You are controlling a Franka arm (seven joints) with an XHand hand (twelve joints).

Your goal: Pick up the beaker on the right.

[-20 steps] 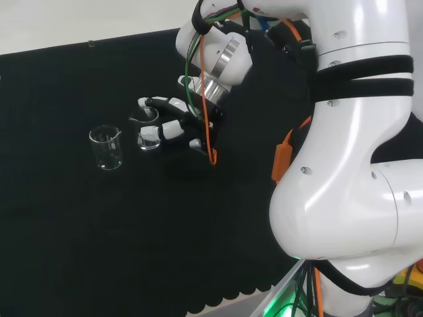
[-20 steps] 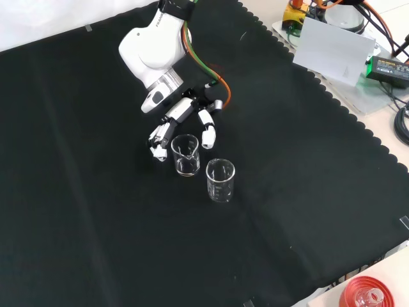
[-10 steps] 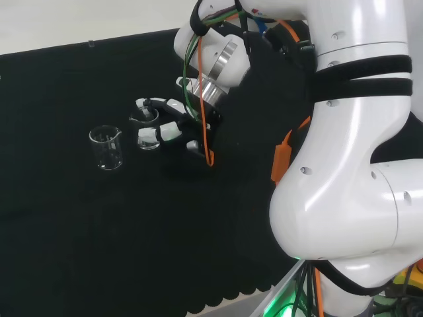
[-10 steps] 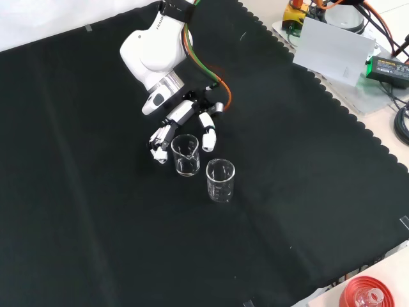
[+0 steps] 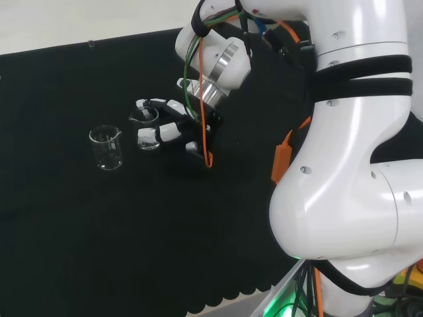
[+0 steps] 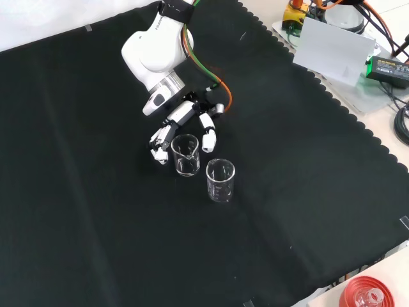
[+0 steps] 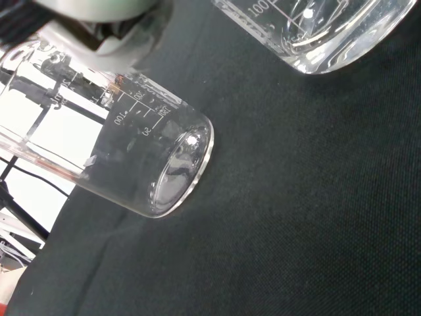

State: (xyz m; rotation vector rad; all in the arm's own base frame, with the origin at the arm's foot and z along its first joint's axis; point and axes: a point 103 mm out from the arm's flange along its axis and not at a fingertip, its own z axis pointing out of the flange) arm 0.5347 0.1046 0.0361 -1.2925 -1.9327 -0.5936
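Observation:
Two clear glass beakers stand upright on the black cloth. In the head view the right beaker (image 5: 147, 127) stands between the fingers of the hand (image 5: 187, 124), and the left beaker (image 5: 106, 148) stands apart. In the front view the hand (image 6: 186, 116) reaches down from the top. Its fingers (image 6: 158, 140) and thumb (image 6: 208, 137) stand either side of the nearer beaker (image 6: 186, 155), relaxed and not closed on the glass. The other beaker (image 6: 220, 181) stands just below and to the right. The wrist view has one beaker (image 7: 148, 168) close up and the second beaker (image 7: 316, 33) beyond.
The arm's white links (image 5: 350, 152) take up the head view's right. In the front view, a white box and cables (image 6: 335, 48) lie off the cloth at top right, and a red ribbed ring (image 6: 369, 294) sits at bottom right. Bare cloth (image 6: 96, 224) spreads around the beakers.
The hand has edged slightly closer around the right beaker. Both beakers stand where they were.

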